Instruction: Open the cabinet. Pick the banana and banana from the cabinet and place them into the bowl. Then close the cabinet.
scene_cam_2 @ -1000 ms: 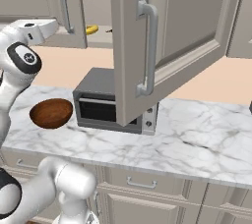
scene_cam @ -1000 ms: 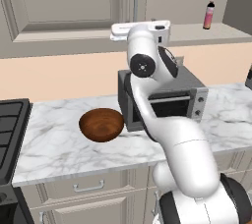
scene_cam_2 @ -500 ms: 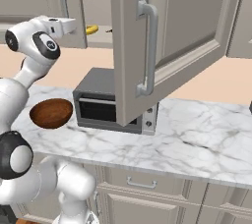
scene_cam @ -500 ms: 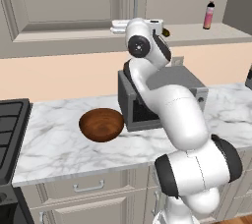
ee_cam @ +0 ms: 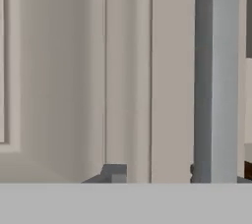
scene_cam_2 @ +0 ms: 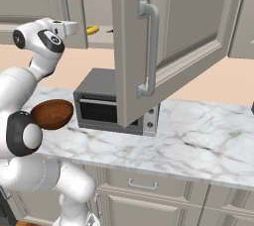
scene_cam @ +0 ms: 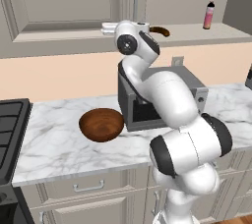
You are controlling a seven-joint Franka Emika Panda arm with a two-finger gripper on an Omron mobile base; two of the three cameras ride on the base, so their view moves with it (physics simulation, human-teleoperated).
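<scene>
Cabinet (scene_cam_2: pixel 163 31) had its right door swung wide; the left door (scene_cam: pixel 64 2) stayed shut, with the gripper (ee_cam: pixel 157 171) facing its handle (ee_cam: pixel 215 70), fingers apart and empty. Yellow banana (scene_cam_2: pixel 92 29) and brown banana (scene_cam: pixel 160 31) lay on the shelf, bowl (scene_cam: pixel 101 124) on the counter. Best move looked like centring on the bar before closing.

The right cabinet door (scene_cam_2: pixel 168 41) stands swung wide, baring the shelf (scene_cam: pixel 197 34); the left door (scene_cam: pixel 64 2) remains shut. The robot's own wrist (scene_cam: pixel 130 41) stands before the shelf edge, close beside the brown banana (scene_cam: pixel 160 31). The pink bottle (scene_cam: pixel 209 15) stands well apart at the shelf's right.
</scene>
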